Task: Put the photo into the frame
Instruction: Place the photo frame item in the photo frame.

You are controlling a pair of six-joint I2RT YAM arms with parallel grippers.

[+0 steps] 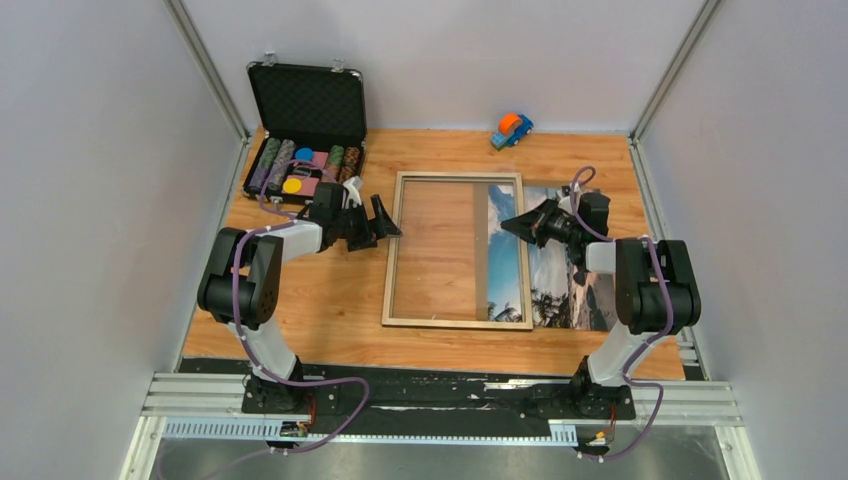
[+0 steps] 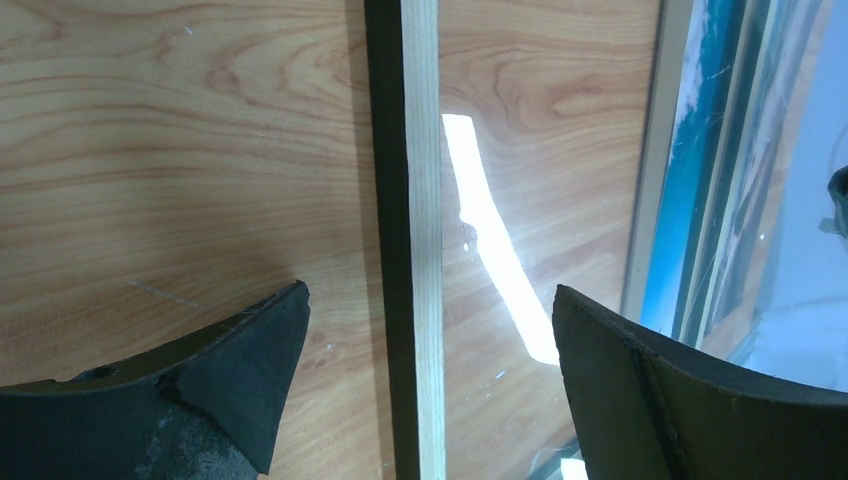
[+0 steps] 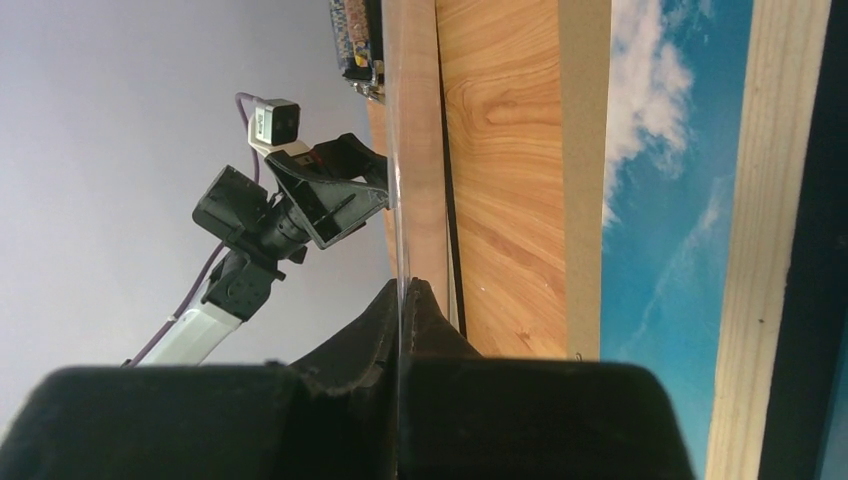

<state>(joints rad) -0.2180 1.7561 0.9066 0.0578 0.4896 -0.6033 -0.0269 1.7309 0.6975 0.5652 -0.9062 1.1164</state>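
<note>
The bench point(image 1: 330, 300) carries the frame point(image 1: 392, 270), which lies flat in the middle with its pale face up. The photo point(image 1: 560, 285) lies flat too. Its left part is under the frame's right side and shows inside it, and the rest sticks out to the right. My left gripper point(image 1: 384, 224) stands wide open at the frame's left rail, near its middle. From its wrist the rail runs between my fingers, apart from both. My right gripper point(image 1: 514, 224) is closed, its tip over the frame's right rail and the photo. From that wrist a thin clear edge point(image 3: 400, 200) rises between my fingertips; I cannot tell whether I pinch it.
</note>
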